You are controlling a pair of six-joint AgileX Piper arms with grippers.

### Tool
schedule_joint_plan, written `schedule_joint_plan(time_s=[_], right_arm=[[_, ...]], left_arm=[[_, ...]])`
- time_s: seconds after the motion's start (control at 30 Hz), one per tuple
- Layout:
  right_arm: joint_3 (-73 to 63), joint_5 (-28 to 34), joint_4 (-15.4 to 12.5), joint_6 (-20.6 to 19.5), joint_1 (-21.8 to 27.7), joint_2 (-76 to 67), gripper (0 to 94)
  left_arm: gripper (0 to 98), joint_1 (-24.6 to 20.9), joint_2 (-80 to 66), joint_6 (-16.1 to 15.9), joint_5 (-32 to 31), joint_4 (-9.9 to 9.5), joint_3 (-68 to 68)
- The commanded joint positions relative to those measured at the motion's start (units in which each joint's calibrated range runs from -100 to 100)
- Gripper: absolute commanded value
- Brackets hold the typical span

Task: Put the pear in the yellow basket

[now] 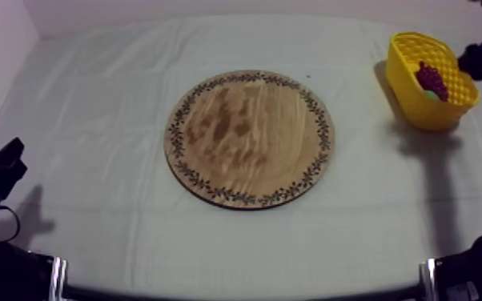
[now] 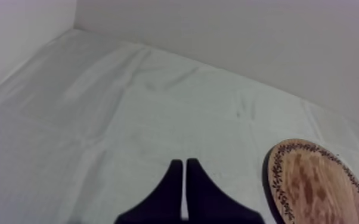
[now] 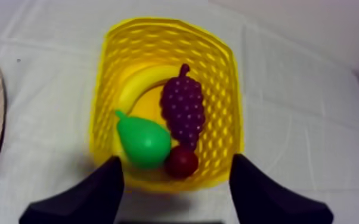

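Black right gripper (image 3: 176, 161), jaws apart and empty, hangs over the yellow basket (image 3: 229, 89) at the far right of the surface (image 1: 92, 120). Inside lie the pear (image 3: 142, 142), grapes (image 3: 183, 107), banana (image 3: 137, 83) and small red fruit (image 3: 182, 164). The wooden board (image 1: 249, 138) is bare. The left gripper (image 2: 183, 164), closed together, sits idle at near left. The release appears complete, so the right arm likely need only withdraw.

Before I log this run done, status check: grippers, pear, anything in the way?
Left gripper shut, away from wooden board. Right gripper open over yellow basket. Pear inside, beside grapes. Nothing in the way.
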Motion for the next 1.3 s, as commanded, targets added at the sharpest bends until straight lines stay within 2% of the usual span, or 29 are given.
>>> schedule_joint_plan(time_s=[0.0, 0.27, 0.57, 0.67, 0.77, 0.9, 1.0, 1.17, 1.27], right_arm=[[12.2, -0.7, -1.4, 1.9, -0.2, -17.7, 49.4], [29.2, -6.4, -8.5, 6.9, -1.5, -39.6, 37.6], [40.5, -6.7, -15.9, 10.5, -2.9, -56.6, 21.2], [42.6, -6.4, -14.9, 5.6, -3.4, -60.3, 14.9], [43.9, -5.0, -12.4, 0.1, -4.0, -63.2, 10.0], [44.8, -3.9, -9.8, -4.7, -4.2, -64.5, 3.3], [45.0, -3.5, -9.2, -6.6, -4.3, -64.8, 1.5], [45.1, -3.2, -8.8, -6.2, -5.3, -64.9, 1.0], [45.2, -3.1, -7.6, -8.0, -5.1, -64.9, 2.9]], left_arm=[[0.1, 0.0, 0.0, 0.0, 0.0, -0.02, 0.0], [0.1, 0.0, 0.0, 0.0, 0.0, -0.02, 0.0], [0.1, 0.0, 0.0, 0.0, 0.0, -0.02, 0.0], [0.1, 0.0, 0.0, 0.0, 0.0, -0.02, 0.0], [0.1, 0.0, 0.0, 0.0, 0.0, -0.02, 0.0], [0.1, 0.0, 0.0, 0.0, 0.0, -0.02, 0.0], [0.1, 0.0, 0.0, 0.0, 0.0, -0.02, 0.0], [0.1, 0.0, 0.0, 0.0, 0.0, -0.02, 0.0], [0.1, 0.0, 0.0, 0.0, 0.0, -0.02, 0.0]])
